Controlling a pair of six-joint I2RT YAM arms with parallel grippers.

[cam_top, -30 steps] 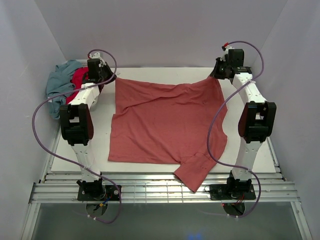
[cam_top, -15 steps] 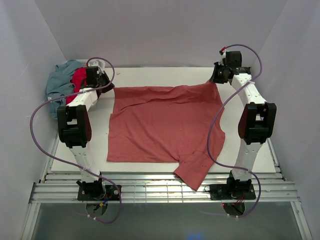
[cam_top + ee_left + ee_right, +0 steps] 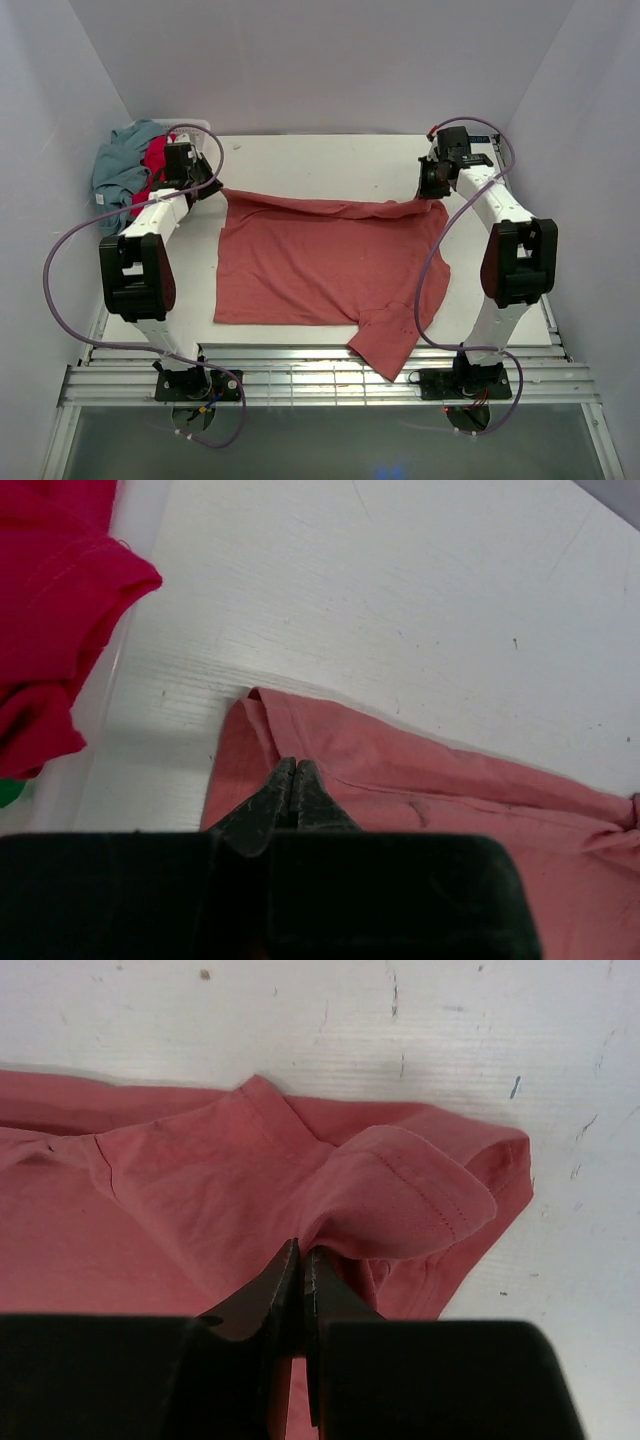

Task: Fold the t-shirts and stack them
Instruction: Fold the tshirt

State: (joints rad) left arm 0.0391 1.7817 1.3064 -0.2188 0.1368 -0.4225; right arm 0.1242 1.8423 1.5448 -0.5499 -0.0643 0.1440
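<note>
The white tabletop (image 3: 330, 160) carries the salmon-red t-shirt (image 3: 320, 270), spread flat with one sleeve hanging over the near edge. The grey-blue t-shirt (image 3: 118, 165) and crimson t-shirt (image 3: 158, 160) are heaped at the far-left corner. The left gripper (image 3: 294, 780) and right gripper (image 3: 302, 1260) each pinch tight on one of the salmon-red t-shirt's far corners.

Salmon-red t-shirt (image 3: 330, 260) was matt knit cloth with a stitched hem. Crimson t-shirt (image 3: 50, 580) was likewise matt cloth. Counter (image 3: 400, 580) looked white-painted, grained, matt and scuffed. Left end effector (image 3: 293, 772) was matt black, plastic-looking.
</note>
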